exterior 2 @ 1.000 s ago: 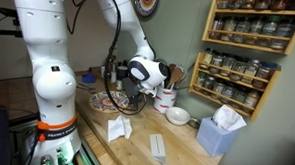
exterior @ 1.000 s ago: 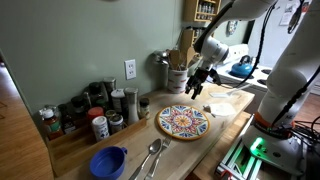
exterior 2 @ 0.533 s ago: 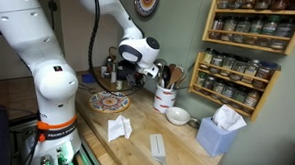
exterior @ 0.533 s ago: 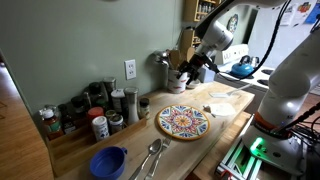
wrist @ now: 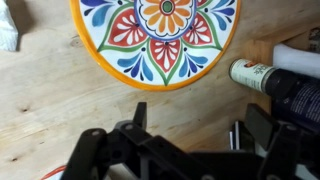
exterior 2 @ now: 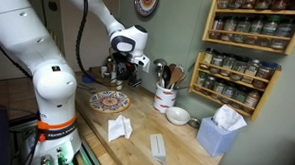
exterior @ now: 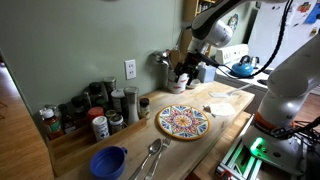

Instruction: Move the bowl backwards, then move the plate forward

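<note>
The patterned plate (exterior: 182, 121) lies flat on the wooden counter; it shows in both exterior views (exterior 2: 108, 101) and fills the top of the wrist view (wrist: 160, 35). The small white bowl (exterior 2: 177, 115) sits near the utensil holder, apart from the plate. My gripper (exterior: 186, 72) hangs in the air above the counter (exterior 2: 122, 66), behind the plate and near the jars. In the wrist view the gripper (wrist: 195, 125) is open and empty, with bare wood between its fingers.
Jars and bottles (exterior: 100, 110) line the wall. A blue bowl (exterior: 108, 161), a spoon and a fork lie at one end. A utensil holder (exterior 2: 166, 95), a napkin (exterior 2: 118, 129), a tissue box (exterior 2: 220, 129) and a spice shelf (exterior 2: 251, 38) are nearby. A bottle (wrist: 262, 75) stands beside the plate.
The gripper has risen and moved away from the white bowl's side, toward the plate and the jars at the wall. Bowl and plate have not moved.
</note>
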`<state>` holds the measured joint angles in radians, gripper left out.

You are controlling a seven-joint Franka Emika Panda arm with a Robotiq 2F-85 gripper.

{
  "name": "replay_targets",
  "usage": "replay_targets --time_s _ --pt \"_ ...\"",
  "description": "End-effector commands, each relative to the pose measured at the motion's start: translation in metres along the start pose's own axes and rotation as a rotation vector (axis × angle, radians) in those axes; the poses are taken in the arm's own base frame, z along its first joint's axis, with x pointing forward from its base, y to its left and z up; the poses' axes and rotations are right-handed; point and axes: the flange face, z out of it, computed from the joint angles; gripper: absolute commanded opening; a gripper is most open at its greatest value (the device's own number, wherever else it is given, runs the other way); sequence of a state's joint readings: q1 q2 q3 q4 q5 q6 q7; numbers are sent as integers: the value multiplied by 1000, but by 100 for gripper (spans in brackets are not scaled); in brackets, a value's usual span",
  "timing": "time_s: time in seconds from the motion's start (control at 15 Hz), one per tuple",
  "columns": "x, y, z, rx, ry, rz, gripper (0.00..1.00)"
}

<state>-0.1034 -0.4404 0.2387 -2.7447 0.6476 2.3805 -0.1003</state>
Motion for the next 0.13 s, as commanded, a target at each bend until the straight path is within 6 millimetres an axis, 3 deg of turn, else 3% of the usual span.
replay_targets --time_s 0.0,0.07 --pt "0 0 -1 1 4 0 100" --pt "1 0 -1 1 5 2 100"
